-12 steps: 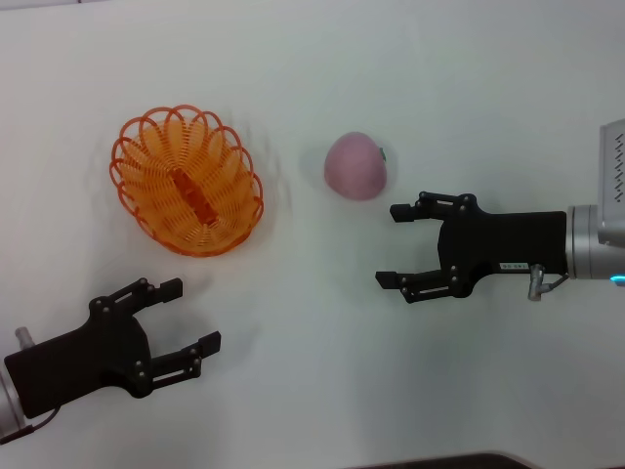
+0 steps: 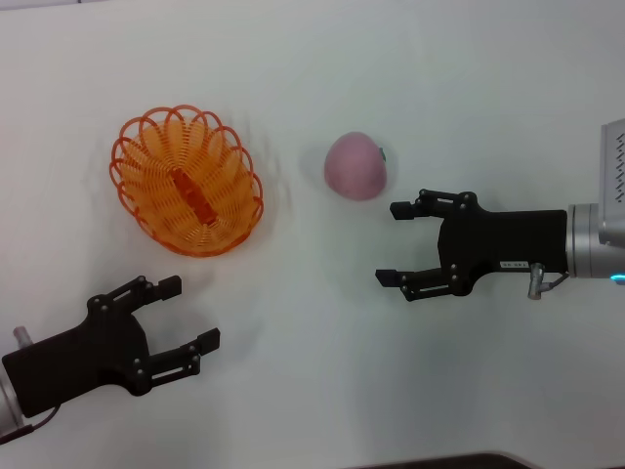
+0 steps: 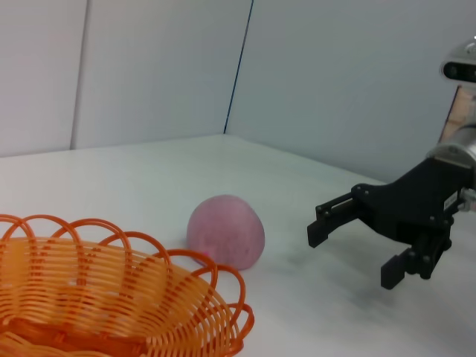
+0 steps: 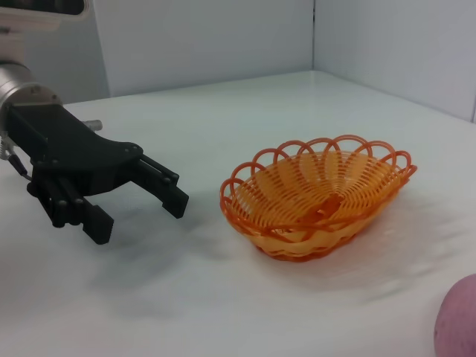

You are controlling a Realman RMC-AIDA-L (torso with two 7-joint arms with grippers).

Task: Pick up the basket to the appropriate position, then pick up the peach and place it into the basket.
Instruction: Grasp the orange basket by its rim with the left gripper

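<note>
The orange basket (image 2: 187, 180) sits empty on the white table at the far left; it also shows in the left wrist view (image 3: 97, 305) and the right wrist view (image 4: 320, 195). The pink peach (image 2: 356, 165) lies to the basket's right, apart from it, and shows in the left wrist view (image 3: 225, 231) and at the edge of the right wrist view (image 4: 457, 323). My left gripper (image 2: 187, 314) is open and empty, nearer to me than the basket. My right gripper (image 2: 393, 244) is open and empty, just on the near right of the peach.
The white table (image 2: 322, 371) stretches all around. White walls stand behind it in the wrist views (image 3: 357, 74). A dark edge runs along the table's near side (image 2: 459, 459).
</note>
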